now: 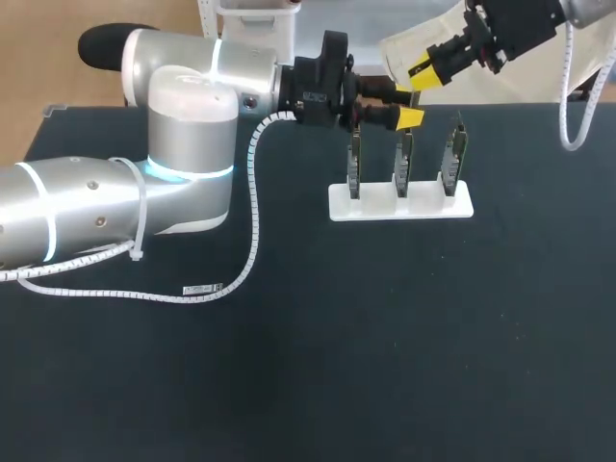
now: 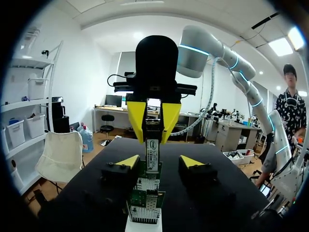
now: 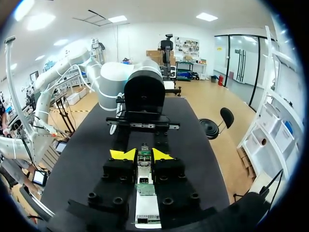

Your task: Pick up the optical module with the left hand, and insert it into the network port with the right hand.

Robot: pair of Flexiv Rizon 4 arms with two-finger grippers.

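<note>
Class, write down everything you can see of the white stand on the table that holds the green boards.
The white stand is a flat, oblong block, plastic by its look. It lies on the black table, towards the far side. Three green circuit boards stand upright in it, in a row, parallel and evenly spaced. The left pincer, open, hangs just above the middle board; whether it touches the board is unclear. Nothing else is seen to touch the stand.
</note>
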